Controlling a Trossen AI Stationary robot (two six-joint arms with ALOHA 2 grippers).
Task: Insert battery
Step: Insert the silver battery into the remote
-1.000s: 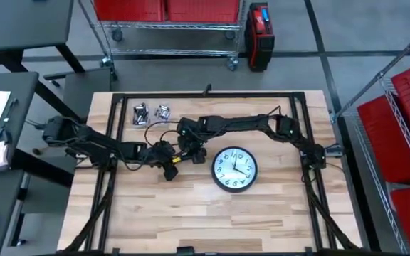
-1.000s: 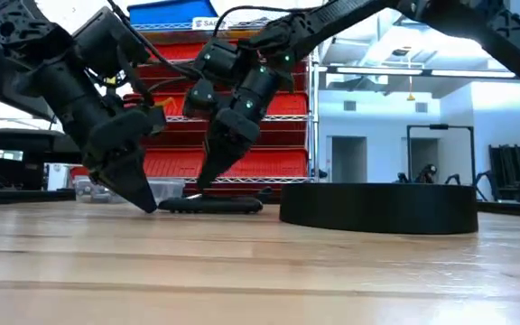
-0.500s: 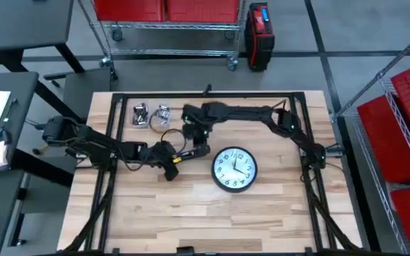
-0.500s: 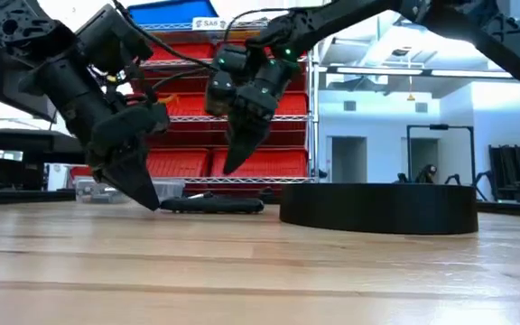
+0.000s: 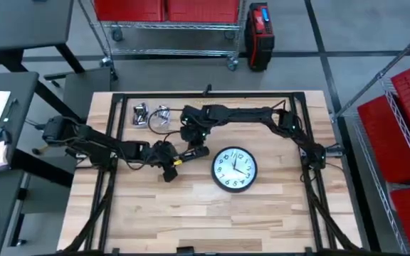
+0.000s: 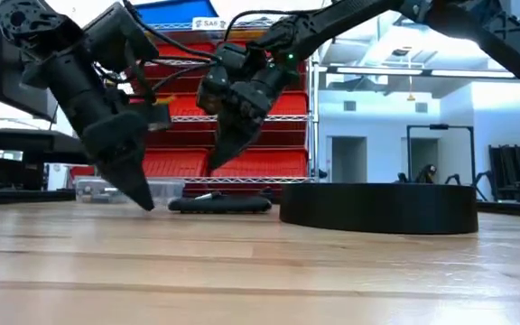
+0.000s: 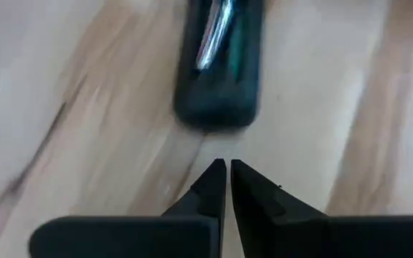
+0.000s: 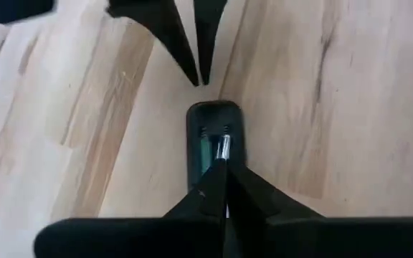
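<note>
Pincers [image 8: 224,175] [image 7: 228,172], both closed, flank unlabelled remote [image 8: 214,140]; clock [image 5: 234,169] numerals readable.

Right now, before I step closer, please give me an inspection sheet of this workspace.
Surface: wooden table, bare in the near half.
Job's things: black device lying flat beside the clock, its compartment open with something shiny inside; two small clear trays of metal pieces at the far left.
Clutter: wall clock lying face up.
Grippers: left tool shut, tip low near one end of the device; right tool shut, above the device, raised in the low view.
Cables: black cable loop hanging from the right arm near the trays.
Surroundings: red bins on wire racks; red and black case on the floor; no person seen.
</note>
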